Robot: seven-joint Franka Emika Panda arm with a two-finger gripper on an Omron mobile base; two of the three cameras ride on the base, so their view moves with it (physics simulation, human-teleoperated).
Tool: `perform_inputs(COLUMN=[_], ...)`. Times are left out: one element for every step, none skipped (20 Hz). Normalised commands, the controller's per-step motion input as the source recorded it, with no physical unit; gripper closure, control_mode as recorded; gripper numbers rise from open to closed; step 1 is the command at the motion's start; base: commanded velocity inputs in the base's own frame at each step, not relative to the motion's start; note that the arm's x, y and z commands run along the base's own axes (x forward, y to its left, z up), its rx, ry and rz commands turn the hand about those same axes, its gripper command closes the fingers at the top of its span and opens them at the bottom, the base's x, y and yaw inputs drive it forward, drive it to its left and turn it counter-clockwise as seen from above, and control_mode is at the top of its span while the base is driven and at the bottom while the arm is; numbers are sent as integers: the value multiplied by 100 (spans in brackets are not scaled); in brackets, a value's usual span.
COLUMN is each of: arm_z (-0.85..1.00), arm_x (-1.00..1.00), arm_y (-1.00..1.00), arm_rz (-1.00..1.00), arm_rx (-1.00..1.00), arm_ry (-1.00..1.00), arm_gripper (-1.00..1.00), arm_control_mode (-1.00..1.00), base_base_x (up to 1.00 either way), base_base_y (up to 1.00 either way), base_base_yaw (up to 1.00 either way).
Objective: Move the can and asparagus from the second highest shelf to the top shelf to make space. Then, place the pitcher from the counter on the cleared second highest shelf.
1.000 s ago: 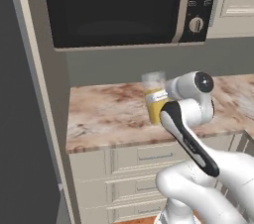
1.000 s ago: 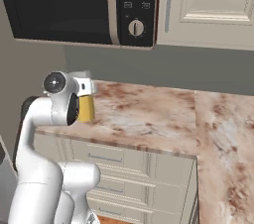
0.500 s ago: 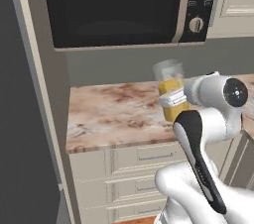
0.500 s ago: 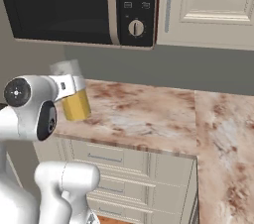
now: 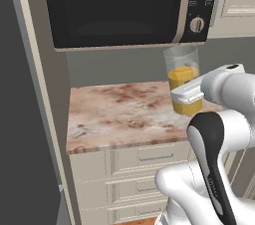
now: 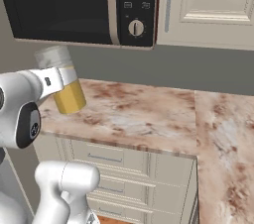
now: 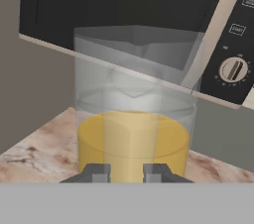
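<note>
We see the gripper (image 5: 188,92) clamped on the pitcher (image 5: 183,77), its fingers closed on the handle, and the orange-yellow liquid fills roughly the bottom half. The pitcher is upright and lifted clear of the counter (image 5: 119,112), hanging in the air just below the microwave (image 5: 124,7) and under its right end, near the control panel with the round dial (image 5: 197,24).

From the right base camera we find the same grip: the pitcher (image 6: 63,79) stands in the white gripper (image 6: 62,80) below the microwave (image 6: 79,5), to the left of and lower than the dial (image 6: 135,28), above the left part of the mottled reddish-brown counter (image 6: 144,114).

In the hand camera the two dark fingertips (image 7: 99,172) sit on either side of the handle of the pitcher (image 7: 133,119), which fills the middle of the view in front of the microwave's dark door (image 7: 124,5); the dial (image 7: 233,69) lies to its right.

Below the counter, under the microwave, are cream cabinet drawers (image 5: 144,157) with slim handles. To the right of the microwave hangs a cream wall cabinet (image 6: 208,5).
</note>
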Motion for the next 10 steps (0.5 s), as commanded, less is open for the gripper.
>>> perform_inputs(arm_z=[0,2,3,4,4,3,1,0,0,0], arm_x=[0,0,0,0,0,0,0,0,0,0], arm_y=[0,0,0,0,0,0,0,0,0,0], arm_rz=[0,0,0,0,0,0,0,0,0,0], arm_rx=[0,0,0,0,0,0,0,0,0,0], arm_ry=[0,0,2,4,5,5,5,1,0,1], arm_gripper=[100,100,100,100,100,100,100,100,100,100], arm_control_mode=[-100,-100,-100,-100,-100,-100,-100,-100,-100,-100], base_base_x=[0,0,0,0,0,0,0,0,0,0], base_base_y=[0,0,0,0,0,0,0,0,0,0], base_base_yaw=[0,0,0,0,0,0,0,0,0,0])
